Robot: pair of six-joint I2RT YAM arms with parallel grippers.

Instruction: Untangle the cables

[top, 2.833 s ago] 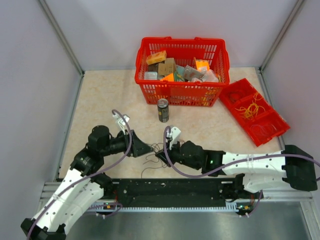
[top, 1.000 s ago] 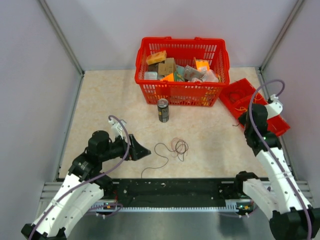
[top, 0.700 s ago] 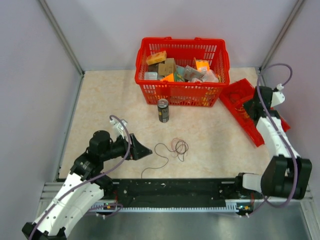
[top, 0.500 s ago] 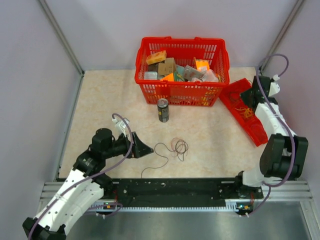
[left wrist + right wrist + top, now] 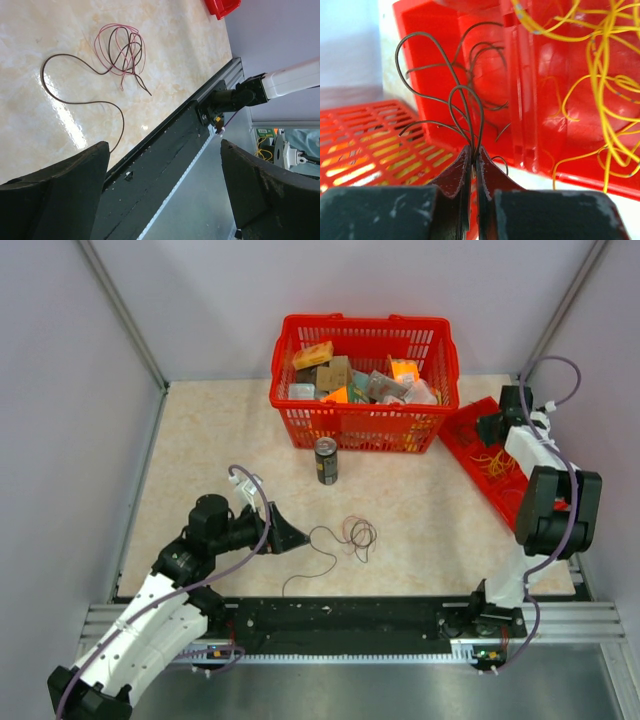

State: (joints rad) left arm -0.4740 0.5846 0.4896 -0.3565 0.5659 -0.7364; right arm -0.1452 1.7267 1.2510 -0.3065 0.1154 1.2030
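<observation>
R hand (image 5: 472,152) is pressed shut & L hand (image 5: 290,537) is spread wide over the worktop (image 5: 200,430). Red basket (image 5: 365,428) sits at the back, red tray (image 5: 506,506) beside it w/ yellow cables (image 5: 497,460) inside. R hand pinches dark cables (image 5: 452,95) above the tray. Loose cables (image 5: 345,537) lie near L hand.

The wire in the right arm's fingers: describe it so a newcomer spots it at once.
Right of the red basket lies a red divided tray; the right gripper hangs at its far end. Pinched in its shut fingers, a dark brown wire fans up in curly loops. The yellow wires beside it lie loose in the tray.
</observation>
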